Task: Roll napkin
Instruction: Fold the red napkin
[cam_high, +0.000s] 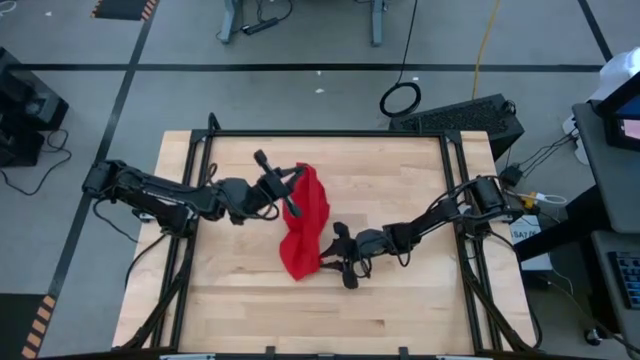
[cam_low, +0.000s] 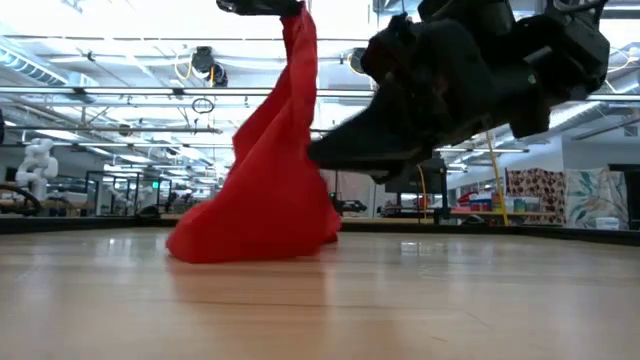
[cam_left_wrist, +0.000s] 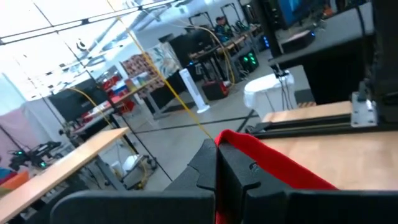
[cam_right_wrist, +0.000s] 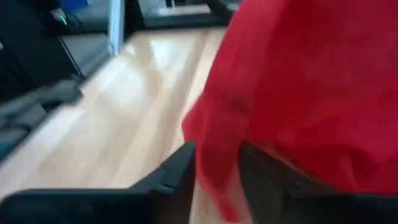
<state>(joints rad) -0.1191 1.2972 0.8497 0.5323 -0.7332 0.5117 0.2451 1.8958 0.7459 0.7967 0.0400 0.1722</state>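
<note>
Over the middle of the pale wooden table, just left of centre in the high view, hangs the bright red, thin fabric napkin — lifted at one end, bunched on the boards at the other. Look at the low view: the cloth rises in a narrow red column to the top edge of the frame and spreads into a crumpled heap on the wood at lower left of centre.

The left gripper comes in from the left side of the high view and sits at the napkin's upper end, its 2 dark fingers pressed together on a fold of red cloth — clamped tight, as the left wrist view shows, with the red edge emerging right between them.

The right gripper reaches in from the right of the frame, low near the table, touching the napkin's lower bunch at its right side. From the right wrist view, a flap of red fabric drops between its 2 fingers, which stand a little apart on either side of it; whether they actually squeeze the cloth I cannot tell.

In the low view that right arm fills the upper right, dark and close to the camera.
</note>
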